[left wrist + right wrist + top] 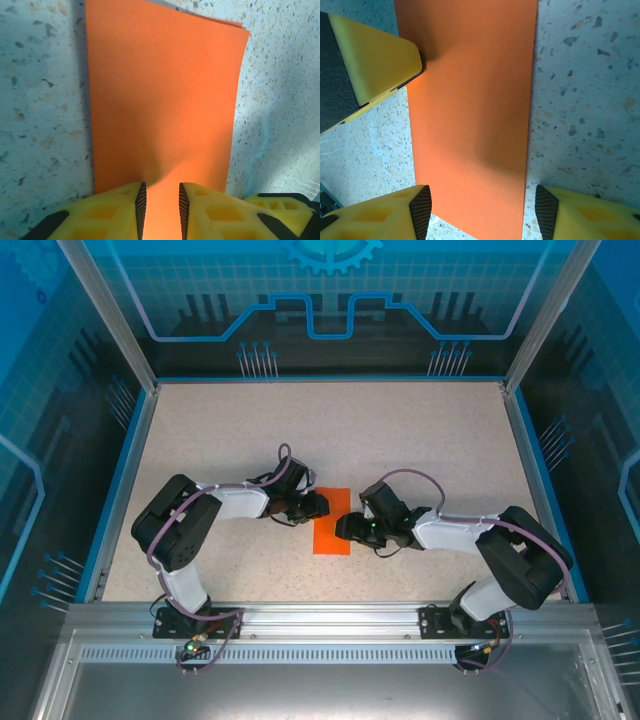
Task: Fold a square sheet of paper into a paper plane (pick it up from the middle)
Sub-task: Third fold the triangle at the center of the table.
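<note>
Looking first at the left gripper (160,202), I see its jaws only a narrow gap apart, not clenched, with the tips set on one end of the square sheet of paper (165,100); orange shows between them. The right gripper (481,210) is widely released and straddles the opposite end, one finger beside each long edge. The left arm (240,502) and right arm (455,530) reach low toward each other. The sheet lies mid-table (420,430), folded into a rectangle.

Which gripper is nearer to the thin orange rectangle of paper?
Left, narrowly. The left gripper is at the orange paper's long edge, jaws nearly closed; the right gripper straddles it, jaws wide.
</note>
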Controlling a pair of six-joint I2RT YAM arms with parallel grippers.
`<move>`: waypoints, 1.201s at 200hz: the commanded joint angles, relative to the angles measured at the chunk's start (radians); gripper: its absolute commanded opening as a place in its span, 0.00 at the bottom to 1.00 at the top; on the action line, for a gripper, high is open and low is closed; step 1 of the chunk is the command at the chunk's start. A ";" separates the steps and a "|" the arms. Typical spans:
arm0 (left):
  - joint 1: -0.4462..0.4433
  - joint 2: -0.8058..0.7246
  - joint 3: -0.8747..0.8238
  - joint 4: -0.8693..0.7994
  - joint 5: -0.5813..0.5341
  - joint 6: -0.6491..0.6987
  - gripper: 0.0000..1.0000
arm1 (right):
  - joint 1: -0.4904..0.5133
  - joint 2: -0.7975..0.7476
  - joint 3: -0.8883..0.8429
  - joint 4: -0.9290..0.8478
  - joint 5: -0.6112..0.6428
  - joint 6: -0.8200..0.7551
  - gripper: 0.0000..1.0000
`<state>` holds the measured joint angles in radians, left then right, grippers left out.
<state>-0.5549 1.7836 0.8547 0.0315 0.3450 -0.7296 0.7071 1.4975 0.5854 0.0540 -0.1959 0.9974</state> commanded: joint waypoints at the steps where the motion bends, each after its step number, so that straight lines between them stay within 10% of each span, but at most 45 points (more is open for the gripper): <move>1: -0.007 0.018 -0.019 -0.012 -0.011 0.021 0.27 | 0.008 0.024 0.017 0.064 -0.047 0.023 0.58; 240: -0.006 0.010 -0.014 -0.031 -0.009 0.022 0.27 | -0.003 0.051 0.027 0.045 -0.013 0.006 0.53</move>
<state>-0.5549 1.7836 0.8547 0.0311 0.3450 -0.7292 0.7040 1.5177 0.6071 0.0372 -0.1661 1.0054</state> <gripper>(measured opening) 0.270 0.539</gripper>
